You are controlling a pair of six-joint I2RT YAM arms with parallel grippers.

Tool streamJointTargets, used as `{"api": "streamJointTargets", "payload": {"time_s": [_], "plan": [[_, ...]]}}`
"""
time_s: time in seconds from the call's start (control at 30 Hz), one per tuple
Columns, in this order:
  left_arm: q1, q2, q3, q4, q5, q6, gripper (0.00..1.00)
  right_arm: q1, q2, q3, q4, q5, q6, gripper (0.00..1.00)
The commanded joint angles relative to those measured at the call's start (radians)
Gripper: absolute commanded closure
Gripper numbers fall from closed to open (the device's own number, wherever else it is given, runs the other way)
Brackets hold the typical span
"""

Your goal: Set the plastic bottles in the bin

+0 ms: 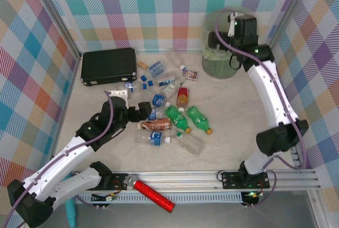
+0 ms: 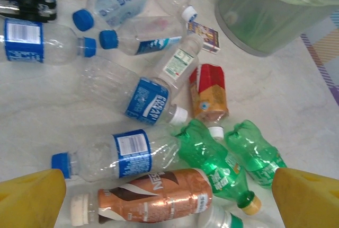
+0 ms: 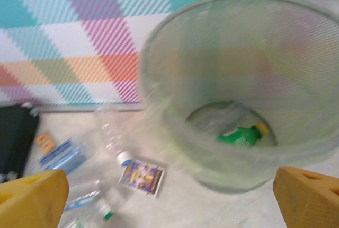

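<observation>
- My left jaws are spread wide with nothing in them, high over the bottles [image 2: 132,154], just by the brown bottle [image 2: 153,202].
- My right jaws stand wide apart and empty above the bin [image 3: 296,79], at the far right of the table [image 1: 233,106].
- A green bottle [image 3: 241,134] lies at the bottom of the bin.
- The rest lie scattered mid-table, left of the bin and apart from it.

Partly legible "EEN" on brown bottle [image 2: 153,201] label; print on blue-labelled bottle [image 2: 148,101], small box [image 2: 204,35] too blurred to read.
</observation>
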Motion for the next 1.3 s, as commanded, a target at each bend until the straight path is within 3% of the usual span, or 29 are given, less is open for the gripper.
{"api": "streamJointTargets", "payload": {"time_s": [0.0, 0.3, 0.6, 0.97, 1.27], "plan": [[-0.011, -0.004, -0.039, 0.041, 0.092, -0.029, 0.00, 0.061, -0.089, -0.151, 0.005, -0.008, -0.006, 0.01], [-0.031, -0.097, -0.138, 0.071, 0.146, -0.049, 0.01, 0.223, -0.316, -0.604, -0.040, -0.032, 0.091, 0.01], [-0.034, -0.158, -0.161, 0.054, 0.113, -0.026, 0.01, 0.255, -0.360, -0.787, -0.121, -0.177, 0.105, 0.01], [-0.035, -0.152, -0.178, 0.089, 0.148, -0.009, 0.00, 0.256, -0.117, -0.686, -0.201, -0.294, 0.041, 0.00], [-0.035, -0.139, -0.176, 0.133, 0.150, 0.007, 0.00, 0.256, 0.082, -0.555, -0.271, -0.273, 0.013, 0.21]]}}
